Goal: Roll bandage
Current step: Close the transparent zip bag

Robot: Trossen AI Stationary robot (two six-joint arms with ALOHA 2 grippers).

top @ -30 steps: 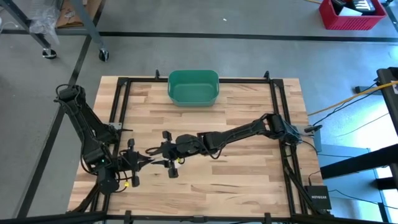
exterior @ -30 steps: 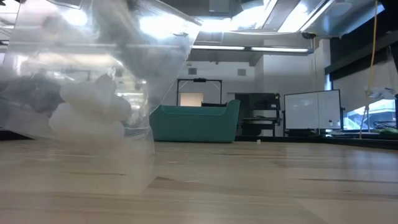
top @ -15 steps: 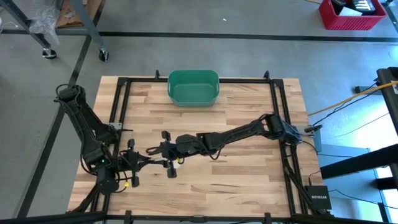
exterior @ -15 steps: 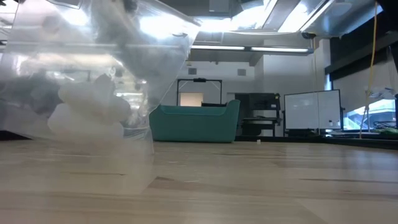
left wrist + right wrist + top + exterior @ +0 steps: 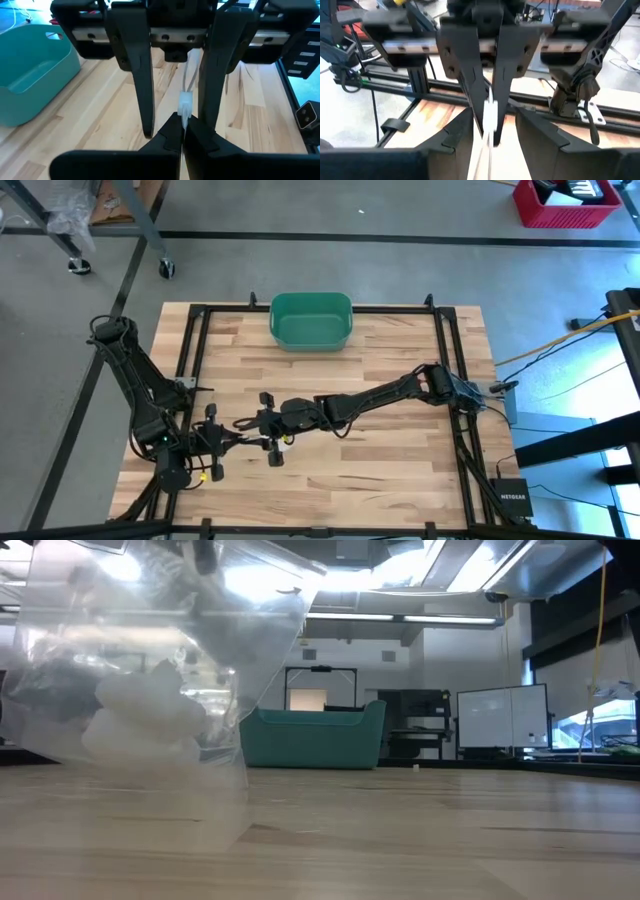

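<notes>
Lower left of the high view: the left gripper (image 5: 240, 438) is pinched tight on a thin white bandage strip (image 5: 185, 106); the right gripper (image 5: 268, 442), half-parted, straddles it.

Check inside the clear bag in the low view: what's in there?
Inside the clear plastic bag, white rounded lumps are stacked low down. Dark blurred shapes sit behind them; the film hides whether they are grippers.
</notes>
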